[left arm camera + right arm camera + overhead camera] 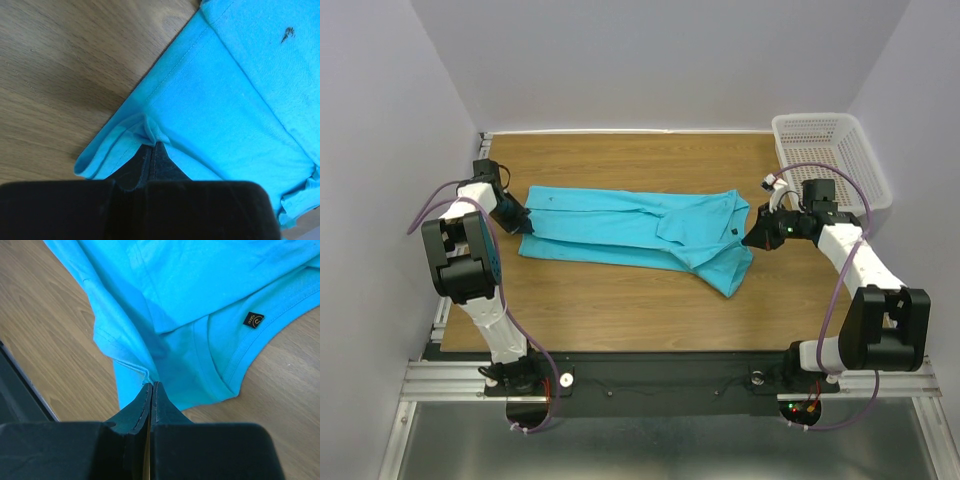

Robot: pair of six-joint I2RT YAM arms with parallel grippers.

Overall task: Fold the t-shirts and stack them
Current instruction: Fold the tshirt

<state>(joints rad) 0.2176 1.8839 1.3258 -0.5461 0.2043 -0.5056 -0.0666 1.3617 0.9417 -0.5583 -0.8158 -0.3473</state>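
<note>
Turquoise cloth runs across the middle of the worktop (620, 300): the t-shirt (610, 225) lies flat and long, one end toward the left edge and the other toward the right edge, with a loose flap sagging toward the near edge at its right end. The left fingers (140, 167) are pressed together on a small tuck of the hemmed corner at the left end. The right fingers (132, 410) are likewise closed tight on a pinch of the cloth edge at the right end, close to the neckline and its small dark label (253, 319). A white mesh basket (817, 117) sits at the far right corner, apart from the shirt.

Both grips look thin, taking only a little fabric at the very edge. I judge the main risk to be a slip: if the arms draw apart or lift unevenly, one corner could pull free and the shirt would collapse crooked. The bunched flap at the right end may also be trapped inside the next fold, leaving a lumpy, lopsided result. A pinch that catches only one layer would let the layer beneath lag behind.
</note>
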